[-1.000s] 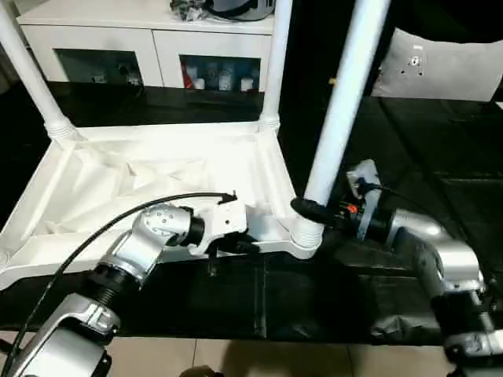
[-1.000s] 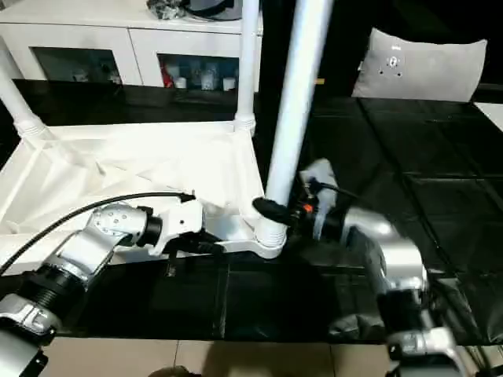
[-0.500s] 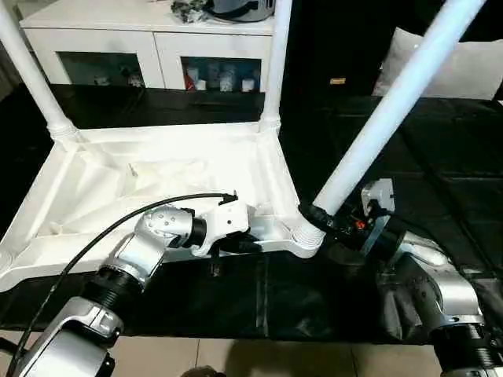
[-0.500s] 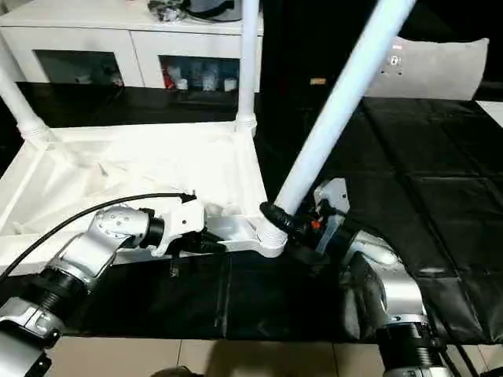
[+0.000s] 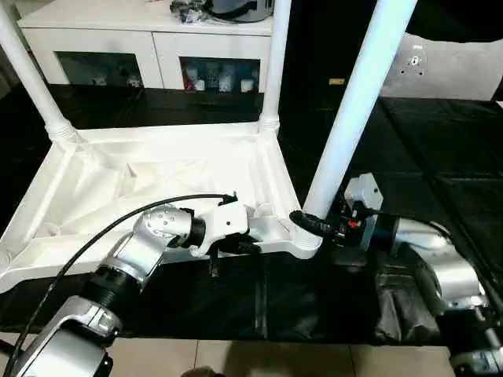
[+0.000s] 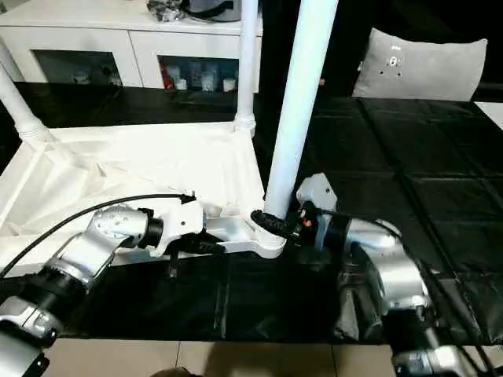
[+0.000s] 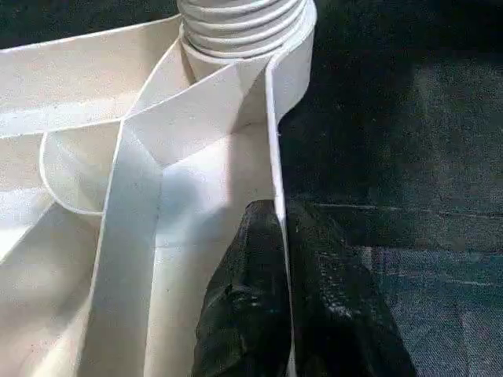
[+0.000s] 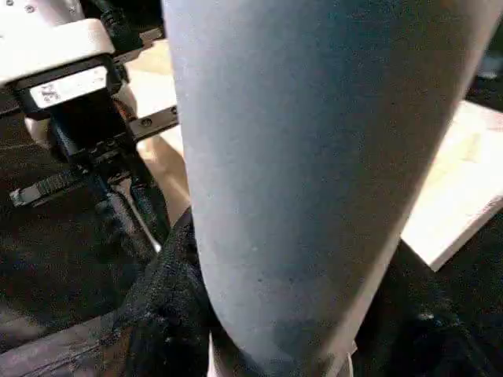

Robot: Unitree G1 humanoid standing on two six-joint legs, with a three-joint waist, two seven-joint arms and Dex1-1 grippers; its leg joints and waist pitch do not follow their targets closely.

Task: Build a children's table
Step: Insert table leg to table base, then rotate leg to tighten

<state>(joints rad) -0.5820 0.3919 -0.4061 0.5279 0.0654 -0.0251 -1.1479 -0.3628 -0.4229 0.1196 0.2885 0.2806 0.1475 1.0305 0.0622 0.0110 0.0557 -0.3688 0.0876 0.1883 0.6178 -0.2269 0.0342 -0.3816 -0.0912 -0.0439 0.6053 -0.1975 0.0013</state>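
Inverted top point(image 5: 157, 177) lies at centre left on the black work table point(image 5: 440, 149); two legs point(image 5: 271, 71) stand in its far sockets. Right gripper point(image 5: 316, 225), fingers clamped round the base of the third leg point(image 5: 357, 102), holds it at the near right socket point(image 5: 302, 239). Half a second ago this leg leaned steeply toward upper right; it now stands nearly upright, suggesting it is being worked into its seat. Left gripper point(image 7: 279, 259), fingers together on the top's near rim, steadies it.
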